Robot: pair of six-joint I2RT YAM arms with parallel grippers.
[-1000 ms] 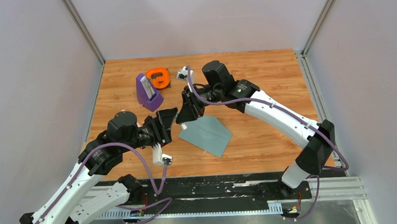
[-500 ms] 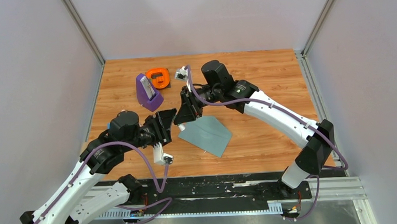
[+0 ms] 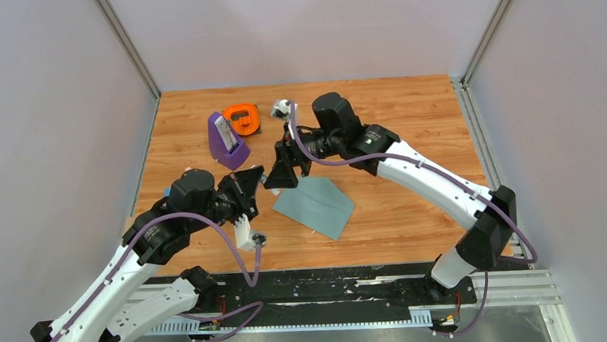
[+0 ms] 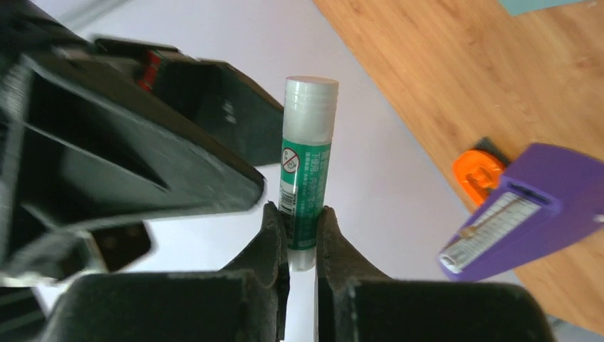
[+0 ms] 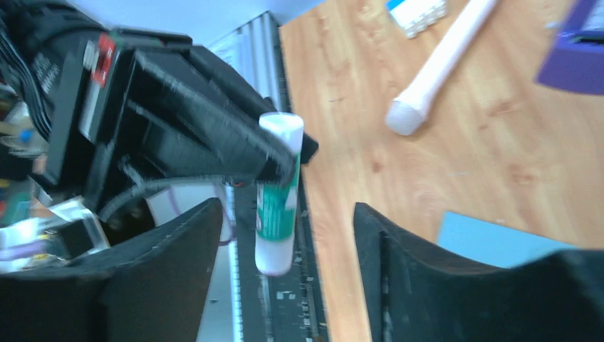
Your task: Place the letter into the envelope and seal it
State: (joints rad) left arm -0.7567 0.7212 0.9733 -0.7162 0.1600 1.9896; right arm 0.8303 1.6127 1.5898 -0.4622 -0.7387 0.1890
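Note:
A green-and-white glue stick (image 4: pixel 306 185) stands upright between the fingers of my left gripper (image 4: pixel 298 214), which is shut on its lower end. My right gripper (image 5: pixel 287 206) is open around the same glue stick (image 5: pixel 278 206), its fingers clear on both sides. In the top view both grippers meet above the table, left gripper (image 3: pixel 255 180) facing right gripper (image 3: pixel 282 172), just left of the envelope. The grey-teal envelope (image 3: pixel 316 207) lies flat on the wood. The letter is out of view.
A purple holder (image 3: pixel 227 140) and an orange tape dispenser (image 3: pixel 243 118) stand behind the grippers on the left of the wooden table (image 3: pixel 407 118). Grey walls enclose the table on the left, back and right.
My left gripper has closed on the glue stick. My right gripper, shut on it before, has opened and let go.

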